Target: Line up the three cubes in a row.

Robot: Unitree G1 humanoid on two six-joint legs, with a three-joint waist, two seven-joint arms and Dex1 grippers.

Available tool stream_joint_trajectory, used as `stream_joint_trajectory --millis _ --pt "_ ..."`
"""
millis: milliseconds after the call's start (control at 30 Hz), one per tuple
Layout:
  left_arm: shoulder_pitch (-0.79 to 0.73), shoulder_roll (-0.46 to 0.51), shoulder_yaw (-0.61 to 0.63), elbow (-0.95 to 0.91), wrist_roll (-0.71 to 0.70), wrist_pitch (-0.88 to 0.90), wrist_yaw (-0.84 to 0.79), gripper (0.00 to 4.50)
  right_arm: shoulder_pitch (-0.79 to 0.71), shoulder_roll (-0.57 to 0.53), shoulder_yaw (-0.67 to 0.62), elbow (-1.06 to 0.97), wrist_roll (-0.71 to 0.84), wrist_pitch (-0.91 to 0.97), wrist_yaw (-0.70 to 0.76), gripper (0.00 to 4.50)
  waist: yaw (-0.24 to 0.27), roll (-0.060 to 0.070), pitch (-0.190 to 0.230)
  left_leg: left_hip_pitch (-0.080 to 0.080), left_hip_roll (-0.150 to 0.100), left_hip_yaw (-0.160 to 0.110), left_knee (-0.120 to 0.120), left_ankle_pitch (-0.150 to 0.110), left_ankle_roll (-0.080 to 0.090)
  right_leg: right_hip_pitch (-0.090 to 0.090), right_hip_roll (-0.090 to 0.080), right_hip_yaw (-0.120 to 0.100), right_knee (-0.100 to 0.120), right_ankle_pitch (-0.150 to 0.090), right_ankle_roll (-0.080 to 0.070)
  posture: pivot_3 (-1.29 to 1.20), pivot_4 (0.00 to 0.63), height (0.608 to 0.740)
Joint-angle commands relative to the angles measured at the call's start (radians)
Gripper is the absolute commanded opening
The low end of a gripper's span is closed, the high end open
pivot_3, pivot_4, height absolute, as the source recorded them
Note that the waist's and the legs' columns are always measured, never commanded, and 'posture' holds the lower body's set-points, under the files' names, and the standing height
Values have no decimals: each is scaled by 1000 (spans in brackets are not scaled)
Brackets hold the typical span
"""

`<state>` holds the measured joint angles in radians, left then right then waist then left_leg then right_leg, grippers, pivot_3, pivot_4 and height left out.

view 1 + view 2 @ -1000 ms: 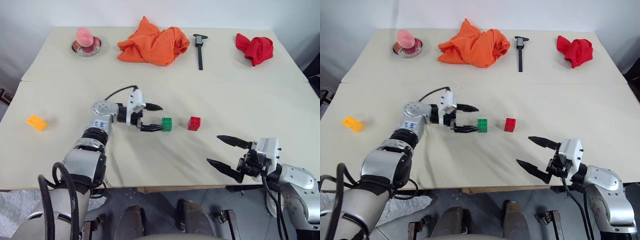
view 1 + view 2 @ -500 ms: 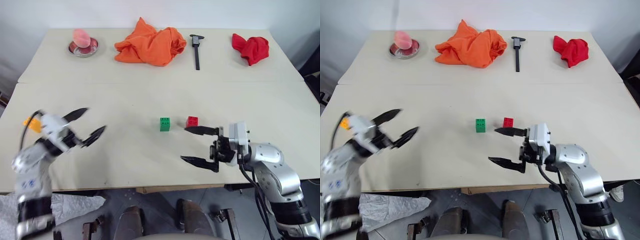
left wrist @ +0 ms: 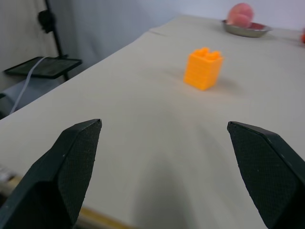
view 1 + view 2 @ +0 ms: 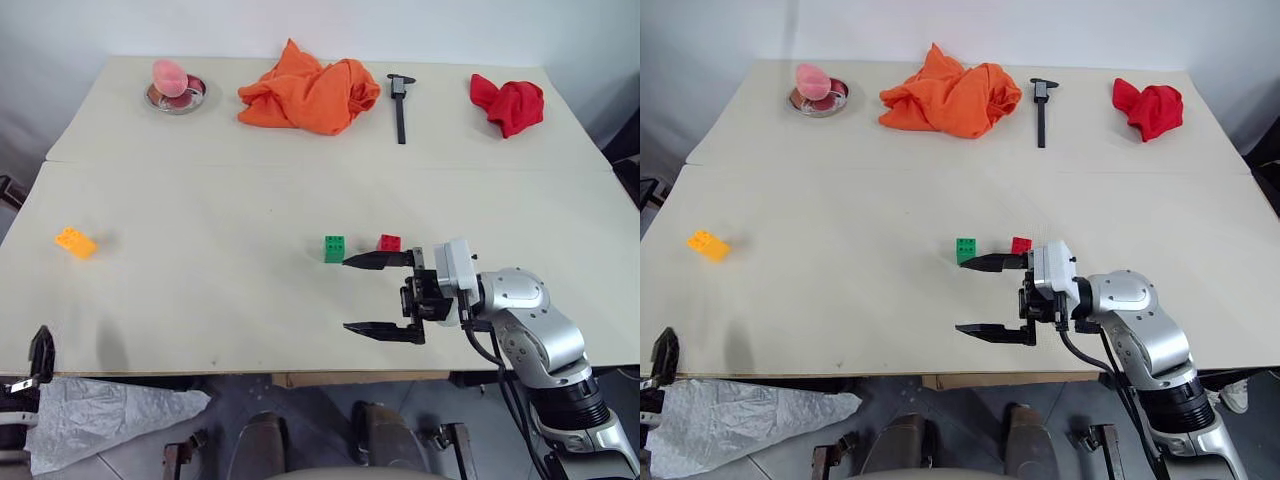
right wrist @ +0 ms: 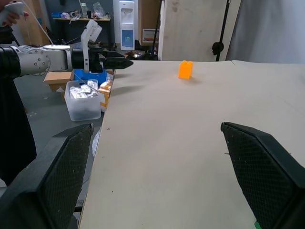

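Centrally, my right gripper (image 4: 378, 296) hangs with jaws spread and empty, its upper finger just beside the green cube (image 4: 334, 248) and red cube (image 4: 389, 242). Far left, the orange-yellow cube (image 4: 75, 242) lies ahead of my left gripper (image 3: 167, 167), likewise spread and empty.

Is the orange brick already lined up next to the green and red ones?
No: the orange brick sits alone far out toward the table's left edge, while the green brick and red brick stand together near the middle.

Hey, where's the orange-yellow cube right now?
The orange-yellow cube sits alone near the table's left edge in the head views, far left of the green cube and red cube.
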<state>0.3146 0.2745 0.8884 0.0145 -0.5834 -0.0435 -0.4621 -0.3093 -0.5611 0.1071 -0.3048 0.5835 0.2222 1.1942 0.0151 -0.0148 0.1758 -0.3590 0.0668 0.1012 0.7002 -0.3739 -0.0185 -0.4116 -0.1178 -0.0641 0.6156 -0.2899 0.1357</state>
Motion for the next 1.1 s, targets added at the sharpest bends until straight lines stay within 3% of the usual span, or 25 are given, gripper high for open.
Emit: stream_joint_trajectory --millis 33,167,300,433,733,1033,1100 --pt "-39 20 -56 -53 27 21 69 4483 -9 -2 -30 2 26 -2 11 4500 4 0 0 0 0 0 0 0 0 0 0 0 0 0 0 0 150 740" --pt "-164 21 -137 -131 86 113 269 4483 6 -9 -56 35 38 0 18 4500 7 -1 -1 0 0 0 0 0 0 0 0 0 1 0 0 0 150 740" --pt "-311 4 -188 -200 124 339 560 4483 19 -32 -75 78 21 -14 45 4500 5 -2 -1 0 0 0 0 0 0 0 0 0 2 0 0 0 150 740" --pt "-421 6 -232 -205 199 384 686 4483 25 -38 -86 88 19 -14 48 4500 -4 -2 -1 1 0 1 -1 0 -1 -1 0 0 2 0 0 0 150 740" --pt "-665 -18 -254 -10 262 353 855 4483 40 -23 -80 79 10 -13 34 4500 -5 -2 -1 1 0 2 -1 1 -2 0 0 0 2 0 0 0 150 740" --pt "-740 12 -263 105 297 352 909 4483 62 -18 -85 70 3 -17 13 4500 -5 -2 -1 1 0 2 -1 1 -2 -1 1 0 1 0 0 0 150 740" --pt "-742 20 -273 113 309 351 908 4109 69 -14 -85 68 3 -19 6 4500 -3 -2 -1 1 0 2 -1 1 -2 -1 1 0 1 0 0 0 150 740"
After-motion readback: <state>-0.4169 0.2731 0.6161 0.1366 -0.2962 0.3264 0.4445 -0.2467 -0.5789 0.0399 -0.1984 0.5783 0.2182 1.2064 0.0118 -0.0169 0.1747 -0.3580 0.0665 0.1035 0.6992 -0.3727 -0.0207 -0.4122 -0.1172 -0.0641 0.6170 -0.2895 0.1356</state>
